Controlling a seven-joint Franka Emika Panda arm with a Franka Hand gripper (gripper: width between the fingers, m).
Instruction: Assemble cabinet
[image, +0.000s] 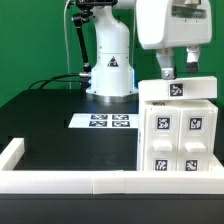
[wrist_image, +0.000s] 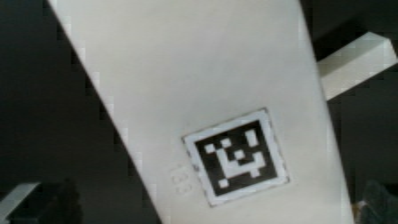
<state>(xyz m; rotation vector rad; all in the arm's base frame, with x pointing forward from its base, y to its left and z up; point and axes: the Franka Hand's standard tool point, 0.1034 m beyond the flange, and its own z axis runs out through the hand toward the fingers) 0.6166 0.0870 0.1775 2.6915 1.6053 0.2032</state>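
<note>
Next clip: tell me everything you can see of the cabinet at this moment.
The cabinet is a large white box that looks like plastic. It stands upright on the black table at the exterior view's right, close to the white front rail. Its facing side shows four square black-and-white tags, divided by seams. A long white box with tags on its front and top lies across it. The gripper hangs just over that long box; contact cannot be told.

Front exterior; wrist close over cabinet (wrist_image: 178, 90)
</note>
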